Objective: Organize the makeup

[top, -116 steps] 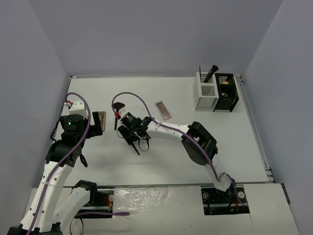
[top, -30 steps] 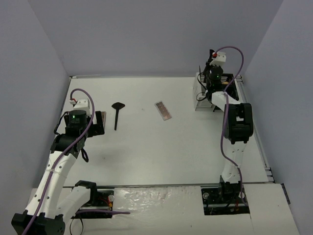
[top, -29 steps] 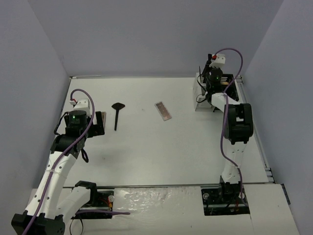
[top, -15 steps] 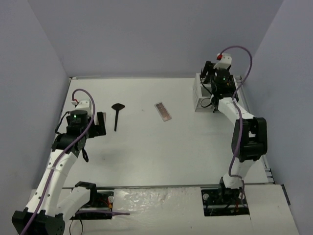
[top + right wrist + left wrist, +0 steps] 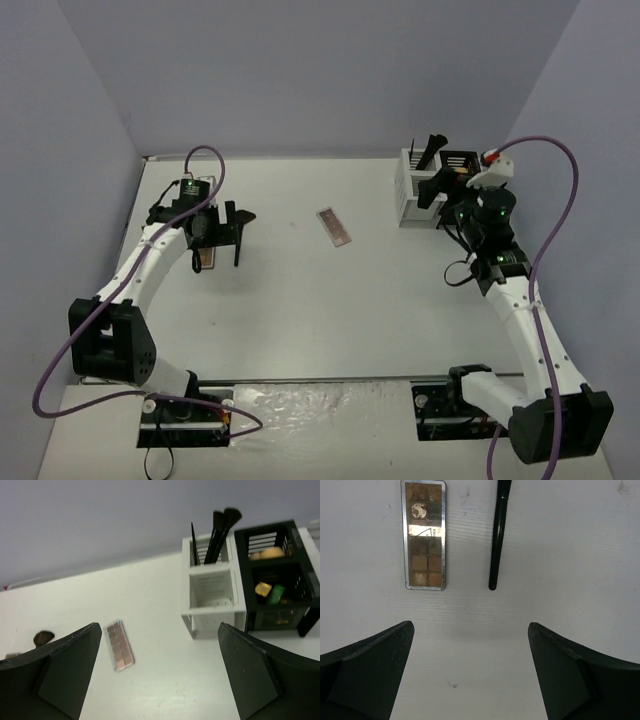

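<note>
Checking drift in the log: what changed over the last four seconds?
Right gripper went from mid-table to the white box, apparently left a brush in it, then backed off, open. Left gripper swung over the loose brush and left palette, open. Those two, the middle palette and the black box stayed put.

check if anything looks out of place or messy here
Nothing spilled or damaged, but three pieces lie loose on the table, away from the organizer boxes: a palette askew mid-table, plus a second palette and a brush by the open left gripper.
</note>
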